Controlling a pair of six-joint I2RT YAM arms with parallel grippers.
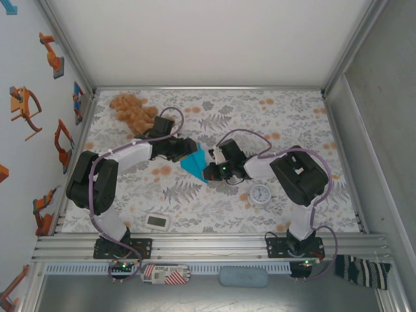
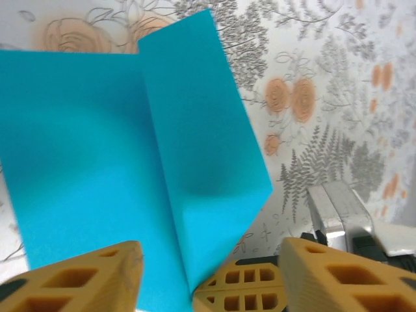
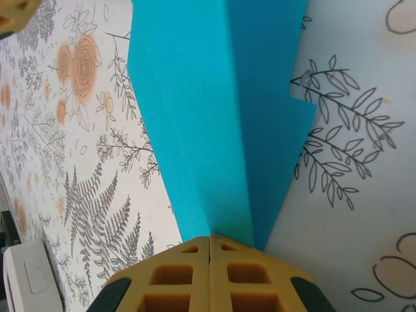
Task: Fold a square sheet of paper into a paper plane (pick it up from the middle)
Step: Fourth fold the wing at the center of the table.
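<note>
The turquoise sheet of paper (image 1: 194,165) lies mid-table, creased and folded into a pointed paper plane shape (image 3: 214,117). My right gripper (image 3: 211,242) is shut on its narrow tip, pads pressed together over the central crease; from above it sits at the paper's right (image 1: 212,171). My left gripper (image 1: 184,151) is at the wide end, open. In the left wrist view, its yellow fingers (image 2: 84,279) stand apart on either side of the paper (image 2: 130,162), which has one flap raised along a fold. The right gripper's fingertips (image 2: 250,286) show between them.
A brown teddy bear (image 1: 133,110) lies at the back left. A round white clock (image 1: 260,194) sits in front of the right arm, and a small white gadget (image 1: 158,222) near the front edge. Metal frame rails border the floral table.
</note>
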